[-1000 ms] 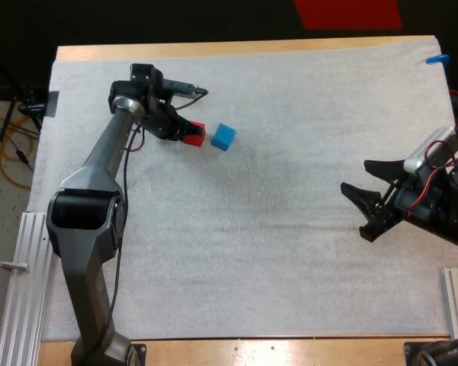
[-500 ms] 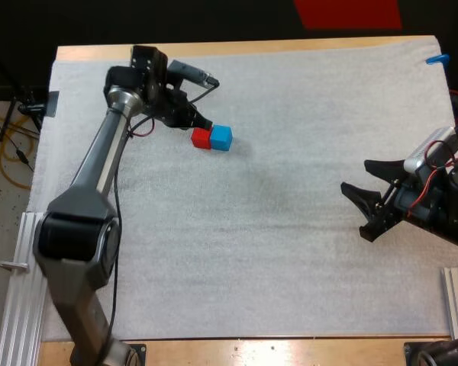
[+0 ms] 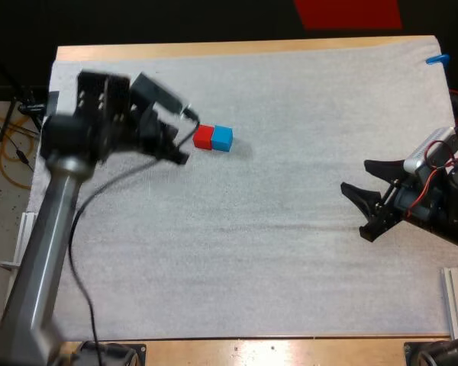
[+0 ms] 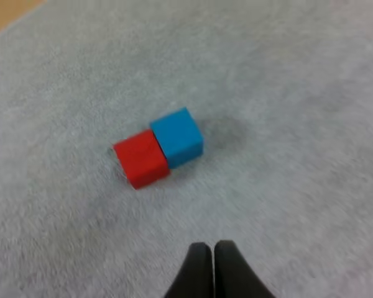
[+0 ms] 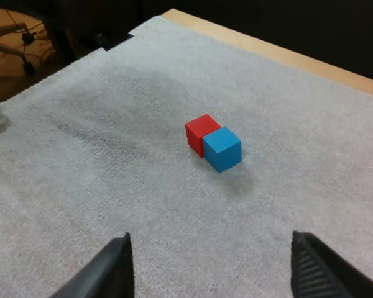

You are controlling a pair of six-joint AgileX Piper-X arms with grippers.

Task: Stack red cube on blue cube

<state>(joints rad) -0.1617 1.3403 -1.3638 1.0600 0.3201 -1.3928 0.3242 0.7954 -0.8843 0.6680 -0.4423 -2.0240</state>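
The red cube (image 3: 203,137) rests on the white mat (image 3: 275,252), its side touching the blue cube (image 3: 223,138) on its right. Both sit flat, side by side, neither on top of the other. My left gripper (image 3: 182,156) hovers just left of the red cube, clear of it. In the left wrist view its fingers (image 4: 199,270) touch each other, shut on nothing, with the red cube (image 4: 142,158) and blue cube (image 4: 177,136) ahead of them. My right gripper (image 3: 355,177) stands open at the mat's right side, far from the red cube (image 5: 200,133) and blue cube (image 5: 222,148).
The mat covers nearly the whole wooden table (image 3: 237,47). Wide bare mat lies between the cubes and my right arm, and in front of the cubes. Cables and floor show beyond the table's left edge.
My left gripper left the red cube against the blue cube, then drew back to the left and rose with its fingers shut. The right arm has not moved.
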